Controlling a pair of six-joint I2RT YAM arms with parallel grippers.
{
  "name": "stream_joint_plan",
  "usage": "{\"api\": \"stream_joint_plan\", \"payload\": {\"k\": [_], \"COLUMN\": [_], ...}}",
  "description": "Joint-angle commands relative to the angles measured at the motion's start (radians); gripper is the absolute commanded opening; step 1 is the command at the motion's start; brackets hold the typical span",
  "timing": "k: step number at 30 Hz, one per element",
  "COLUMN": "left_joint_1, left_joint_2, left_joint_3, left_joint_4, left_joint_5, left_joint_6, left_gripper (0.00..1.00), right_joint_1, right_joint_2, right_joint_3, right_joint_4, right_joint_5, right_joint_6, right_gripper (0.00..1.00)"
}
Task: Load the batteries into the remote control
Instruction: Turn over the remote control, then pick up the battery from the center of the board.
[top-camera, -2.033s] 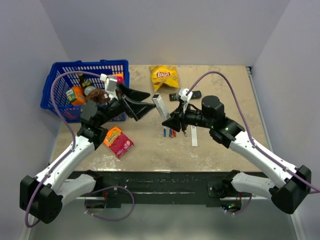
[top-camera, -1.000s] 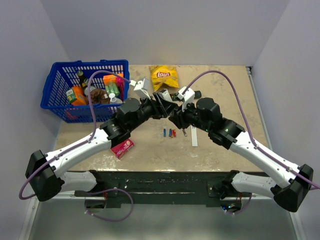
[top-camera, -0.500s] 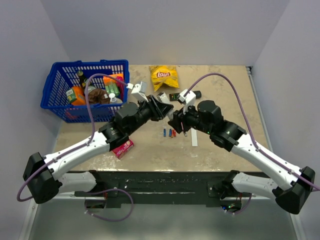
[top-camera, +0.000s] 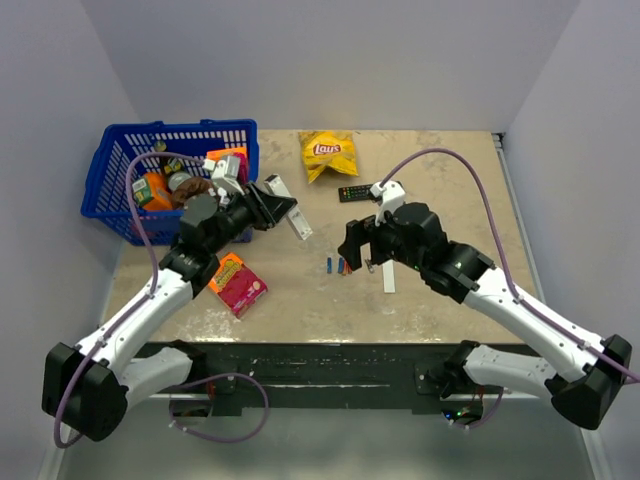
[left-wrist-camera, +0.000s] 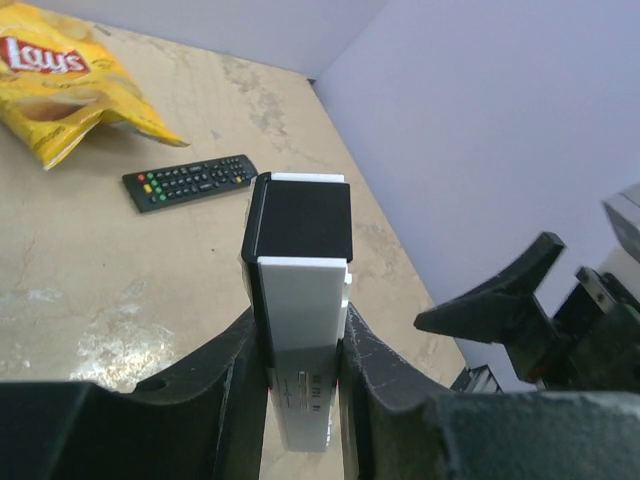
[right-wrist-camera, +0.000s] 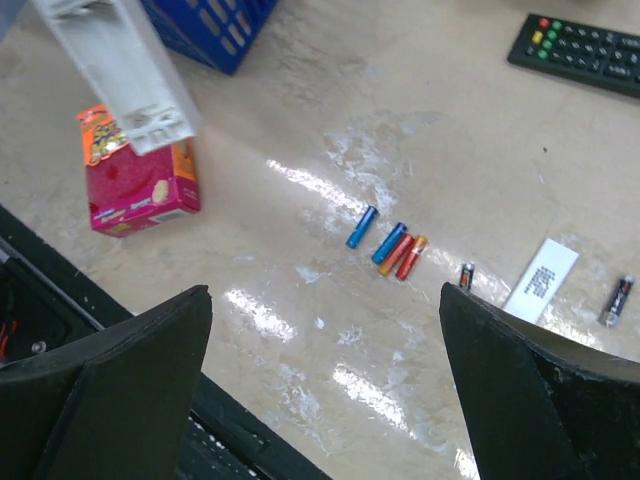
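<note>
The table looked like mottled beige stone, glossy with glare. The remote control was smooth white plastic, its dark end matt; the batteries had shiny wrappers.

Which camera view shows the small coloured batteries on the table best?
The right wrist view: the batteries lie close, unobstructed, side by side, and their blue and red-orange colours are distinct. The top external view shows them only as tiny coloured marks. The left wrist view does not show them.
</note>
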Motion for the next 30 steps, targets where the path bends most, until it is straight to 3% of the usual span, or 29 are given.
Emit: {"api": "stream_joint_plan", "payload": {"k": [1,5,8,15,25,30], "left_joint_1": [0.094,0.123,0.123,0.121,0.121,0.120], "left_joint_2": [0.021,0.061,0.076,0.055,0.038,0.050], "left_joint_3": [-0.023,-0.074,-0.090,-0.061,-0.080,-0.087], "left_joint_4": [0.171,0.266,0.280,0.134,0.133,0.133], "left_joint_5": [0.341,0.525,0.584,0.558,0.484,0.466], "left_joint_6": [0.068,0.082,0.080,0.198,0.160,0.143], "left_gripper": [0.01,0.00,0.00,0.00,0.00,0.00], "right_joint_1": [-0.014,-0.054,-0.089,-0.225,-0.272,-0.358], "right_joint_2": [0.070,0.127,0.174,0.248,0.409,0.427], "right_joint_3": [0.076,0.072,0.082,0.059,0.080,0.056], "right_joint_4": [-0.066,-0.095,-0.131,-0.149,-0.166,-0.149], "right_joint_5": [0.113,0.118,0.084,0.062,0.039,0.056], "right_joint_6": [0.076,0.113,0.133,0.121,0.024,0.050], "right_gripper": [0.98,0.90,0.85,0.72,0.61,0.48]}}
